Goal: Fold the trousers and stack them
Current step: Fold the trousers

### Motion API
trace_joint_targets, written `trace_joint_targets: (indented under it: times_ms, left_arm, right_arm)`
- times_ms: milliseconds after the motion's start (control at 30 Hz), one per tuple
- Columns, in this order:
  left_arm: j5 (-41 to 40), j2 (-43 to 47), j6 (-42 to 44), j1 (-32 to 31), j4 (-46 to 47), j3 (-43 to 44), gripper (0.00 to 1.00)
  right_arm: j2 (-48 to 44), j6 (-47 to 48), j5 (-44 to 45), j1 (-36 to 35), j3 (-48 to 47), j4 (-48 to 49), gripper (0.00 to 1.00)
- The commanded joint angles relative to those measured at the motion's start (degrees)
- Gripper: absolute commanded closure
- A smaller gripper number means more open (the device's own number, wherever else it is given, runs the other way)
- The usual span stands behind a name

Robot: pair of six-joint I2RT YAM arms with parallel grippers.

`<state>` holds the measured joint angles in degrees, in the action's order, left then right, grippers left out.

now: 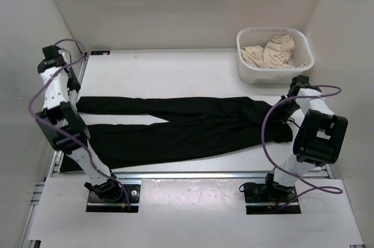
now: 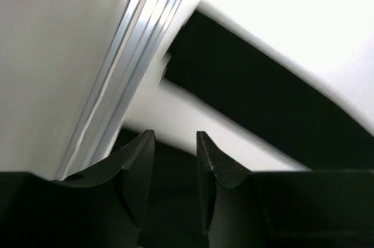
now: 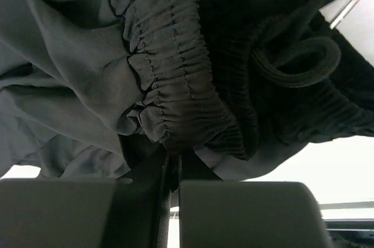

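The black trousers (image 1: 187, 125) lie flat across the table, legs to the left and waist to the right. My left gripper (image 1: 71, 83) hangs over the table's left edge by the leg ends. In the left wrist view it (image 2: 175, 134) is open and empty, with one leg cuff (image 2: 193, 55) lying ahead of it. My right gripper (image 1: 295, 93) is at the waist end. In the right wrist view it (image 3: 173, 160) is shut on the gathered elastic waistband (image 3: 175, 84), beside the looped drawstring (image 3: 298, 61).
A white basket (image 1: 245, 66) stands at the back right and holds a beige garment (image 1: 272, 52). A metal rail (image 2: 123, 66) runs along the table's left edge. White walls close in the left, back and right sides.
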<state>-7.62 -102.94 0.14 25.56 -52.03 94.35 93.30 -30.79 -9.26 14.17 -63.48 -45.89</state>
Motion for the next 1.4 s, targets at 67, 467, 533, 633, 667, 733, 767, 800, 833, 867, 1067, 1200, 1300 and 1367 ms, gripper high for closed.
trace_joint_targets:
  times_ms: [67,467,533,633,667,733,767,800,833,867,1067,1200,1300,1367]
  left_arm:
    - [-3.3,-13.4,-0.1,-3.6,-0.6,11.0,0.48]
    - [-8.9,-26.3,-0.1,-4.3,3.4,16.0,0.28]
    - [-9.4,-26.4,-0.1,-4.3,4.0,16.0,0.26]
    - [-9.4,-26.9,-0.1,-4.3,4.6,16.7,0.22]
    - [-8.9,-26.9,-0.1,-4.3,4.6,17.3,0.22]
    - [-8.4,-26.9,-0.1,-3.7,4.6,18.9,0.18]
    - [-8.4,-27.6,-0.1,-3.7,4.6,19.5,0.16]
    - [-8.4,-28.3,-0.1,-3.7,4.6,20.1,0.16]
    - [-6.3,-28.8,-0.1,-3.7,4.6,21.3,0.16]
    - [-5.6,-28.8,-0.1,-3.7,4.6,21.3,0.16]
    - [-1.9,-29.3,-0.1,-4.4,2.9,18.5,0.25]
    - [-3.3,-31.6,-0.1,-4.4,2.3,19.1,0.34]
    - [-2.8,-32.3,-0.1,-4.4,2.3,19.7,0.62]
    - [-3.5,-31.7,-0.1,-4.4,2.3,19.7,0.72]
  right_arm:
    - [0.3,2.8,-0.9,0.2,-5.2,1.9,1.0]
    - [4.1,5.6,3.5,0.2,-10.9,-3.0,1.0]
    - [4.1,5.6,3.5,0.2,-11.7,-4.2,1.0]
    - [4.1,6.7,5.4,0.2,-12.7,-4.9,1.0]
    - [4.6,7.6,6.0,0.2,-13.2,-5.8,1.0]
    - [5.1,8.4,6.6,0.8,-13.9,-6.7,1.0]
    - [5.1,9.4,5.6,2.4,-14.6,-7.4,1.0]
    - [5.8,9.4,4.8,3.0,-14.7,-7.4,1.0]
    - [6.6,10.3,4.8,3.0,-15.6,-7.9,1.0]
    - [7.2,11.0,4.3,3.0,-16.8,-8.6,1.0]
    - [8.6,11.0,3.6,3.0,-18.3,-9.9,1.0]
    - [8.0,11.5,4.2,3.0,-18.3,-9.9,1.0]
    - [8.0,11.5,4.9,3.0,-18.3,-9.9,1.0]
    - [8.0,11.5,4.9,3.0,-18.3,-9.9,1.0]
